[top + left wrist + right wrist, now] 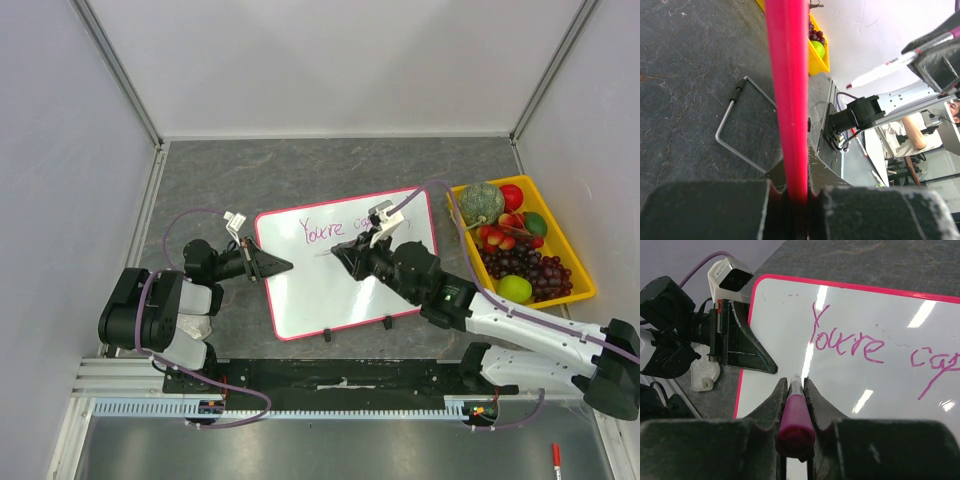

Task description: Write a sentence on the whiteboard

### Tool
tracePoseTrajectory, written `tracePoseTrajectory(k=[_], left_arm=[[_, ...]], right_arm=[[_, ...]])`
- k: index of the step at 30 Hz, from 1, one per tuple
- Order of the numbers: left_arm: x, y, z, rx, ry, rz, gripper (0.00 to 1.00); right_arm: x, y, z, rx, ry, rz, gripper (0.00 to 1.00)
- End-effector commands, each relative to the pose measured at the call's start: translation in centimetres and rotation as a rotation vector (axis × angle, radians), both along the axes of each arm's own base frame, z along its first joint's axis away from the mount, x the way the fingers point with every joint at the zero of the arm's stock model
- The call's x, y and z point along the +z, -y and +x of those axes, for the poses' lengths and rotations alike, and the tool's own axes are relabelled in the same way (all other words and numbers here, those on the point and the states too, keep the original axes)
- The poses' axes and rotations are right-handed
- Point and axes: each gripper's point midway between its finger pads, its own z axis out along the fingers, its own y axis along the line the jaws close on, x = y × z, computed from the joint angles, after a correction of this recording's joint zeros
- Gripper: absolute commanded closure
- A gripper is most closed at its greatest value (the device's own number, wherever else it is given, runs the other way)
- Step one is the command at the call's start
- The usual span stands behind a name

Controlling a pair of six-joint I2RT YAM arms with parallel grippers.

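1. Left gripper [275, 266] [797, 200]: black, two-fingered, sitting at the whiteboard's left short edge. Its fingers are pinching together on the pink-red rim, which is running up between them in the left wrist view.

2. Large flat rectangular white whiteboard [330, 290] [787, 75] [880, 315] with thin pink-red rim and rounded corners: propped up at a slant on the dark grey stone-look tabletop [300, 170], slightly skewed, in the middle of the cell between the two arms. Two small black clips [326, 335] are sitting on its near long edge.

3. Thin purple-magenta handwritten sentence [325, 232] [847, 342]: running along the whiteboard's far long edge, reading "You're" followed by a started word, roughly "cap".

4. Right gripper [340, 252] [795, 385]: black, hanging over the whiteboard's centre, just below the writing. Its fingers are clamping a slim marker [328, 253] [885, 70] [796, 415] with a magenta end and white barrel, tip pointing toward the whiteboard's left edge. The tip is not touching the surface.

5. Yellow rectangular plastic tray [572, 238]: standing just beside the whiteboard's right short edge, holding a green melon, red fruit, dark grapes and a green apple.
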Motion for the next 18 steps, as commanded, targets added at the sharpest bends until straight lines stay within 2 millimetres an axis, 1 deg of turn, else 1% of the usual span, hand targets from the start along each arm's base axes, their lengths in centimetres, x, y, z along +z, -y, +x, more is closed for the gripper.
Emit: tracePoseTrajectory(k=[1, 4, 6, 11, 18], left_arm=[[-0.7, 0.0, -0.2, -0.007, 0.057, 0.025, 0.98], [-0.7, 0.0, -0.2, -0.007, 0.058, 0.025, 0.98], [-0.7, 0.0, -0.2, -0.007, 0.058, 0.024, 0.98], [-0.7, 0.0, -0.2, -0.007, 0.057, 0.024, 0.98], [-0.7, 0.0, -0.2, -0.009, 0.059, 0.023, 0.98]], right_arm=[[3.2, -1.0, 0.5, -0.088, 0.092, 0.028, 1.00], [2.9, -1.5, 0.2, -0.101, 0.094, 0.011, 1.00], [2.2, -1.8, 0.3, -0.107, 0.087, -0.001, 1.00], [1.4, -2.6, 0.4, -0.102, 0.074, -0.017, 1.00], [0.7, -3.3, 0.6, -0.096, 0.063, -0.021, 1.00]])
